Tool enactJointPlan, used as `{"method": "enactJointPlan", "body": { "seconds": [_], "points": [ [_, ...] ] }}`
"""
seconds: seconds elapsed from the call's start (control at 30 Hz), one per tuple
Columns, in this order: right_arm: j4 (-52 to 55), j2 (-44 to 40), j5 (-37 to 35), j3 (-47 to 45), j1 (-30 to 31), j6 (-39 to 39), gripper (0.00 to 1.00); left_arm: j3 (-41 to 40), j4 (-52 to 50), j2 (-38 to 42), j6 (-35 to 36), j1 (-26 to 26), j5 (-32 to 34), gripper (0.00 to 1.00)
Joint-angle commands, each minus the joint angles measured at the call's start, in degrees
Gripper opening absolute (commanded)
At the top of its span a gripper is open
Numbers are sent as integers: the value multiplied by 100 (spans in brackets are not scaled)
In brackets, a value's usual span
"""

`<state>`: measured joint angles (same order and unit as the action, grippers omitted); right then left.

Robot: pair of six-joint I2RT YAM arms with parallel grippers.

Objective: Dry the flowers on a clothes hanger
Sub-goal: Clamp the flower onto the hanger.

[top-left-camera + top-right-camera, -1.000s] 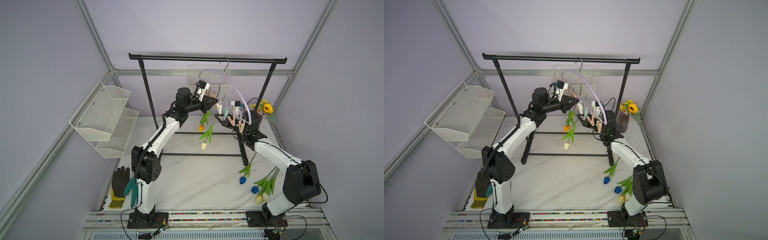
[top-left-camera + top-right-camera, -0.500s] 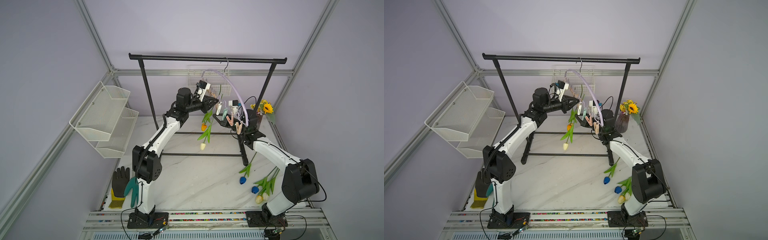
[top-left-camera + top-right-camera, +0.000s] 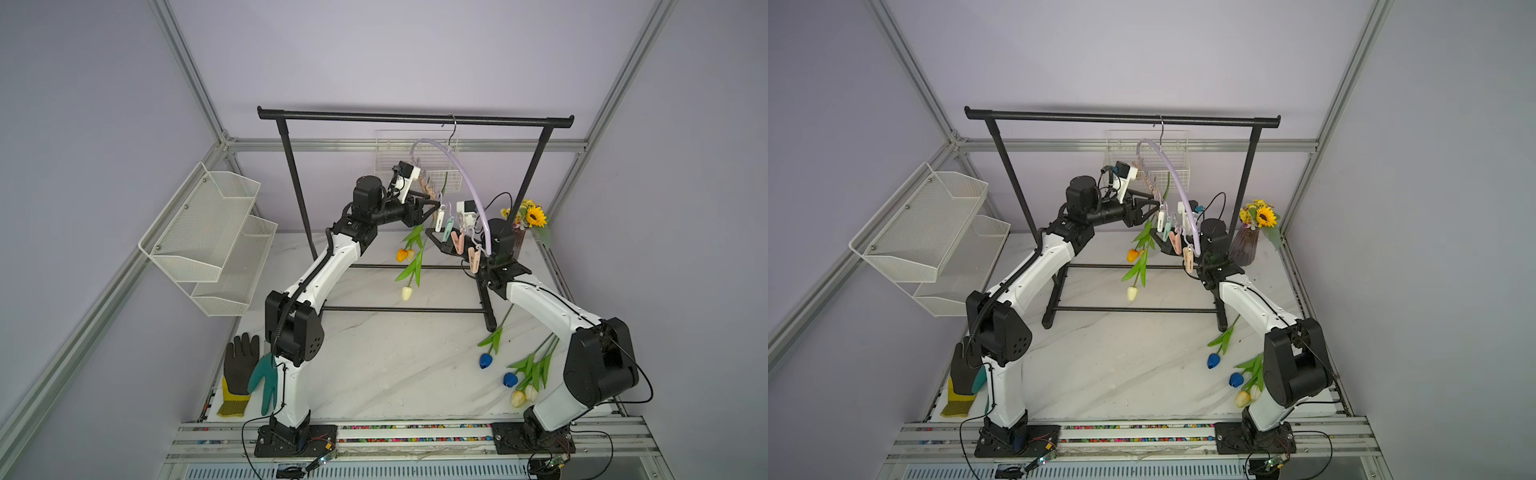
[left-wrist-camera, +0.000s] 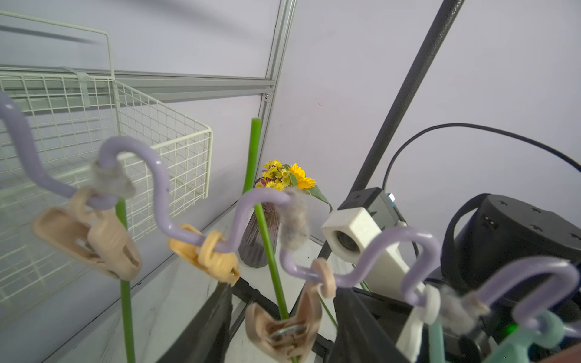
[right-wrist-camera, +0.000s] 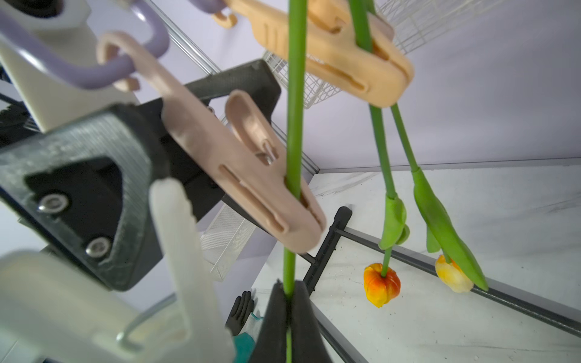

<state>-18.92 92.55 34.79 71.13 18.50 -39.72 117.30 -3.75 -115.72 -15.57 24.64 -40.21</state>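
Note:
The lilac clothes hanger [image 3: 465, 174] hangs by its hook from the black rack, in both top views [image 3: 1177, 183]. My left gripper [image 4: 283, 314] is open, its jaws either side of a pink clothespin [image 4: 283, 333] that clamps a green stem [image 4: 267, 239]. My right gripper [image 5: 287, 301] is shut on that same stem [image 5: 295, 94] just below the pin [image 5: 245, 176]. Its cream tulip head [image 3: 406, 293] hangs beneath. An orange tulip [image 5: 381, 284] and a yellow one [image 5: 452, 276] hang from pins beside it. Blue tulips [image 3: 485, 360] and other flowers [image 3: 518, 398] lie on the table by the right arm.
The black garment rack [image 3: 415, 117] spans the back, its feet on the marble table [image 3: 374, 365]. White wire baskets [image 3: 208, 232] hang on the left wall and one [image 4: 163, 157] behind the hanger. A sunflower vase [image 3: 530, 216] stands back right. Gloves [image 3: 245, 370] lie front left.
My left gripper's jaws have spread off the pink clothespin, which now stays clamped on the stem. The hanger has swung a little. The right gripper keeps its hold.

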Motion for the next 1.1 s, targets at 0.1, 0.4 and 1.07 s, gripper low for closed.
{"method": "enactJointPlan", "body": {
  "seconds": [0.1,0.4,1.07],
  "points": [
    [312,-2,-156,176,44,343,0,215,96,97,28,-47,42,66],
    [1018,-75,-620,297,46,931,4,210,28,213,72,-82,79,74],
    [1830,-872,-1369,-570,43,1612,36,-523,-246,866,151,-100,306,74]
  ]
}}
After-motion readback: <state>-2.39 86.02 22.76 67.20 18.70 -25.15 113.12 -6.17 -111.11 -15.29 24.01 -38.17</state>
